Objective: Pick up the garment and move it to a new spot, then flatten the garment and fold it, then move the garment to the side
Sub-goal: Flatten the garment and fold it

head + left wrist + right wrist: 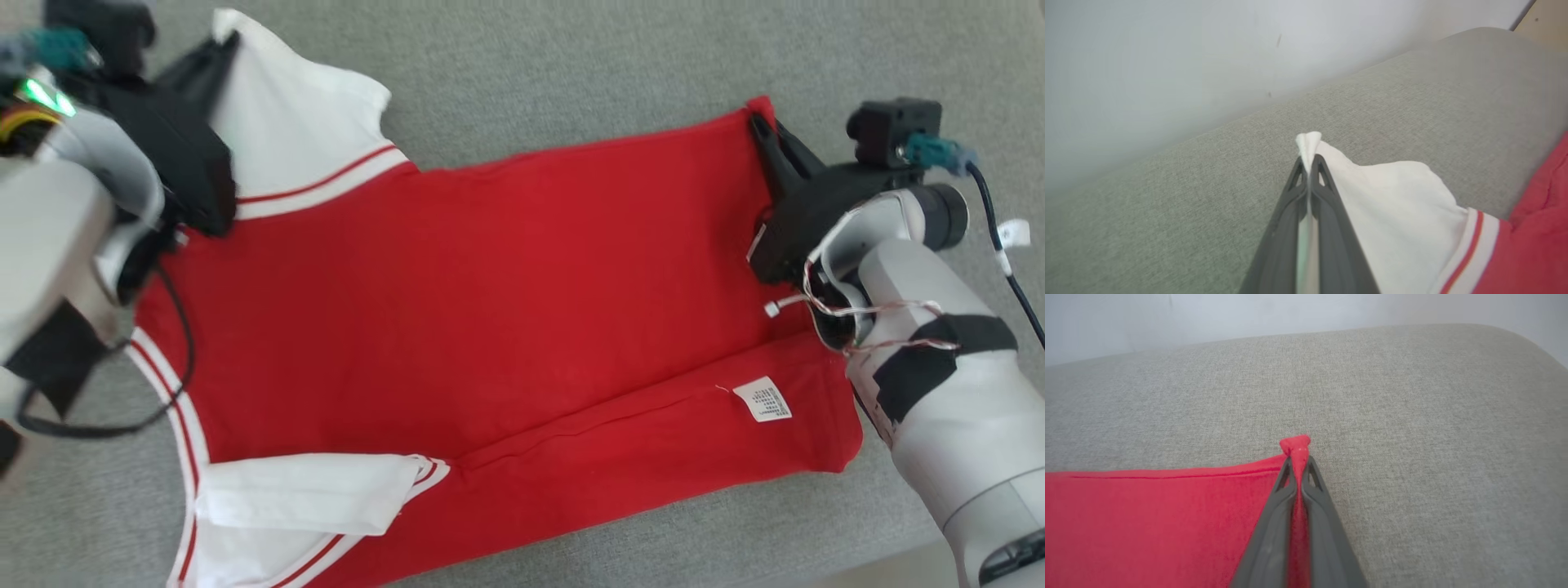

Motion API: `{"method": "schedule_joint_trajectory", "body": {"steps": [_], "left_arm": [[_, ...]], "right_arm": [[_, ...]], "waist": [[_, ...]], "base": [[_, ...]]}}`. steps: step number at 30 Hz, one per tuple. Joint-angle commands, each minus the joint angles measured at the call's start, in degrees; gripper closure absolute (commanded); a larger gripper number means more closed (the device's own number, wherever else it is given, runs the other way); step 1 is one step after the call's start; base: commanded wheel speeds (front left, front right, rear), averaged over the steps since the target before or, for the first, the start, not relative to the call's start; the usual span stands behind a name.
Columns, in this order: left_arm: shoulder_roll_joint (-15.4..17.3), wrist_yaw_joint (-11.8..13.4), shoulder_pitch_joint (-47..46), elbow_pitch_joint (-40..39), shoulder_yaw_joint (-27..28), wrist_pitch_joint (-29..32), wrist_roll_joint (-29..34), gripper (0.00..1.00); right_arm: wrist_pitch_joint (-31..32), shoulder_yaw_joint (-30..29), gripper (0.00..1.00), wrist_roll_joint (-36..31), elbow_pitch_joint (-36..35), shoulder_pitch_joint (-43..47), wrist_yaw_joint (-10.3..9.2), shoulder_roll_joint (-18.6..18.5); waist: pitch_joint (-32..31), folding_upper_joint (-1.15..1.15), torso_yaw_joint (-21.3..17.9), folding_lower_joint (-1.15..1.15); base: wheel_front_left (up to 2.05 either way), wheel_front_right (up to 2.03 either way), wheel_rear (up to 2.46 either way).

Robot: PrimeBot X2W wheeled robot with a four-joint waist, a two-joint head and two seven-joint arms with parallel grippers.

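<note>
Head view first: the red garment (506,278) is spread across the grey cushion (571,65), white sleeves to the left, hem to the right. A near strip is already turned over, so the care label (762,399) is showing. The left gripper (227,42) is at the far sleeve (302,122), the right gripper (759,129) at the far hem corner (759,104).

Left wrist view: the left gripper (1310,160) is clamped tight on the sleeve (1308,141) tip.

Right wrist view: the right gripper (1297,461) is pinched on the hem corner (1295,444).

So folding looks to be underway. Next, both ends would probably need to be lifted together and carried toward the near edge, kept level so nothing gets bunched.
</note>
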Motion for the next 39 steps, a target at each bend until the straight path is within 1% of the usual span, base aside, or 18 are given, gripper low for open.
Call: {"method": "schedule_joint_trajectory", "body": {"steps": [1,5,11,14,16,19,20,21,23,26,31,36,39], "left_arm": [[-0.30,0.14,1.73,-0.31,-0.31,-1.32,-0.50,1.00],[-1.02,0.14,4.81,-2.41,-0.68,-7.31,-1.89,1.00],[-1.12,0.30,10.34,-6.61,0.08,-12.01,-1.80,1.00],[-0.65,1.51,13.96,-10.82,1.41,-12.79,-0.89,1.00],[-0.19,2.92,16.61,-14.49,3.10,-12.90,-0.10,1.00],[0.37,5.59,22.35,-21.25,7.23,-12.83,2.26,1.00],[0.42,7.28,26.59,-25.44,9.88,-12.85,4.09,1.00],[0.46,7.96,28.67,-27.35,11.18,-12.86,5.09,1.00],[-0.02,9.13,32.77,-30.36,13.62,-12.86,7.01,1.00],[-1.50,10.21,38.91,-34.09,16.73,-12.87,9.53,1.00],[-3.95,10.92,47.28,-38.04,21.29,-12.88,12.67,1.00],[-6.26,10.57,54.64,-39.34,24.91,-12.88,14.47,1.00],[-7.15,10.18,57.26,-39.01,25.62,-12.88,15.53,1.00]], "right_arm": [[-0.72,0.13,1.00,0.47,0.48,1.19,-0.01,-0.60],[-3.85,0.49,1.00,1.46,1.81,3.39,-0.01,-1.46],[-7.17,1.29,1.00,2.54,1.98,7.68,-0.01,-2.80],[-8.34,1.14,1.00,2.94,1.27,9.82,-0.01,-3.44],[-8.83,0.71,1.00,3.10,0.75,11.18,-0.01,-3.94],[-9.28,-0.36,1.00,2.74,-0.28,13.18,0.00,-4.24],[-9.29,-2.14,1.00,2.16,-1.92,14.03,0.00,-4.68],[-9.31,-3.32,1.00,1.75,-3.01,14.89,0.00,-4.82],[-9.28,-5.67,1.00,0.54,-5.07,17.21,0.00,-4.91],[-9.30,-9.36,1.00,-1.56,-8.54,20.38,0.00,-4.80],[-9.31,-14.73,1.00,-4.85,-14.50,26.98,0.00,-3.73],[-9.32,-18.90,1.00,-6.99,-20.36,33.23,0.00,-2.45],[-9.31,-20.15,1.00,-7.74,-22.38,35.69,0.00,-2.09]], "waist": [[-2.29,0.00,1.95,0.00],[-5.91,0.00,4.16,0.00],[-10.42,0.00,6.83,0.00],[-11.97,0.00,7.67,0.00],[-12.62,0.00,8.25,0.00],[-13.39,0.00,9.02,0.00],[-13.80,0.00,9.52,0.00],[-13.98,0.00,9.72,0.00],[-14.39,0.00,10.10,0.00],[-15.17,0.00,10.72,0.00],[-16.65,0.00,11.31,0.00],[-18.03,0.00,11.54,0.00],[-18.46,0.00,11.50,0.00]], "base": [[0.00,0.00,0.00],[0.00,0.00,0.00],[0.00,0.00,0.00],[0.00,0.00,0.00],[0.00,0.00,0.00],[0.00,0.00,0.00],[0.00,0.00,0.00],[0.00,0.00,0.00],[0.00,0.00,0.00],[0.00,0.00,0.00],[0.00,0.00,0.00],[0.00,0.00,0.00],[0.00,0.00,0.00]]}}
